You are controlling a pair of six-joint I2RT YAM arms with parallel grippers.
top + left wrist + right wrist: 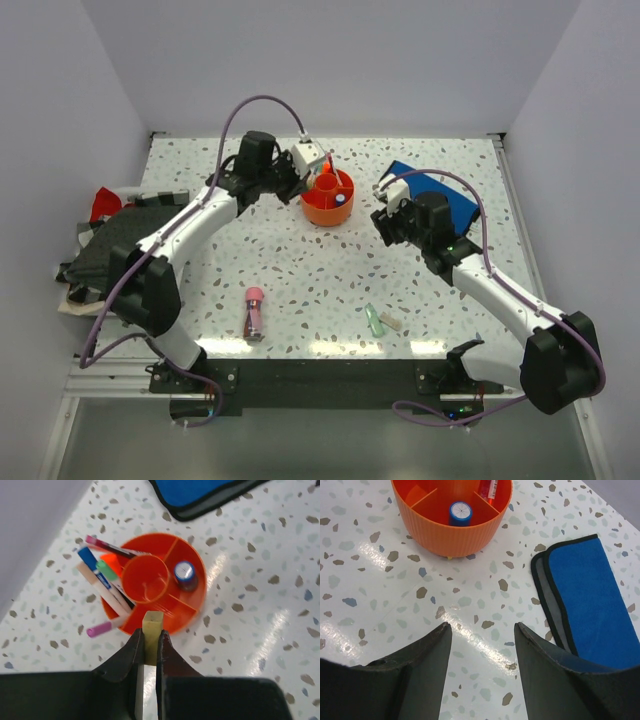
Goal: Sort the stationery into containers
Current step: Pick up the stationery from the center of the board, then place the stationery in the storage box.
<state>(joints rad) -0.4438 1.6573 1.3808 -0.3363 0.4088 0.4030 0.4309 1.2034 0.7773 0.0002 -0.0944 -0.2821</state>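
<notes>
The eraser (152, 635) is pinched upright between the fingers of the left gripper (150, 647), which is closed on it at the rim of the caddy (186, 619). How high it hangs above the rim I cannot tell. One ring compartment already holds a bunch of pens (107, 582), pink, blue-capped, green and orange, leaning out over the edge. Another holds a blue cap (185, 574) standing on end. The centre well looks bare.

The right gripper (481, 642) is about half open and holds nothing, hovering over the table just beside the caddy.

By my reading the sort is well past half. The held eraser is not yet dropped, and three pieces lie loose near the arm bases: a glue tube (254, 312) on the left, and a green marker (374, 320) with a second eraser (391, 322) just beside it.

The table (300, 270) is white with dark speckles and shows glare patches. A blue cloth (440, 195) lies at the right near the caddy, dark cloths (110, 250) are heaped off the left edge, and plain pale walls (330, 60) close in three sides.
</notes>
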